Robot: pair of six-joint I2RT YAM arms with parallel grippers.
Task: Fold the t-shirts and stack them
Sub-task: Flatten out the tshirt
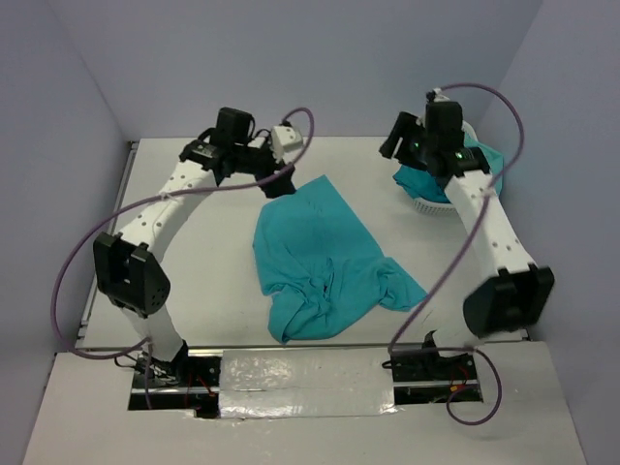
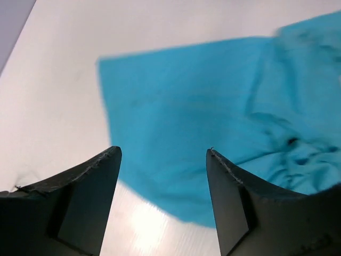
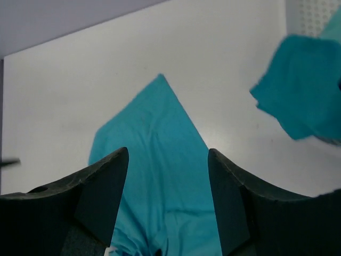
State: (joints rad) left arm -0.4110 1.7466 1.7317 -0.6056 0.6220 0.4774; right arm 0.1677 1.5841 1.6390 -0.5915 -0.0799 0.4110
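Top external: a soft teal t-shirt (image 1: 315,254) lies rumpled, one end flat. Left gripper (image 2: 162,156) and right gripper (image 3: 168,154) gape empty.

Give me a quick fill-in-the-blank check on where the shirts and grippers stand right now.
1. Only ____ t-shirt lies on the table, spread out and rumpled between the arms.
2. More teal cloth sits in the white basket at the far ____ corner of the table.
3. The left gripper and the right gripper are both ____, with nothing between their fingers.

Missing words: one; right; open.
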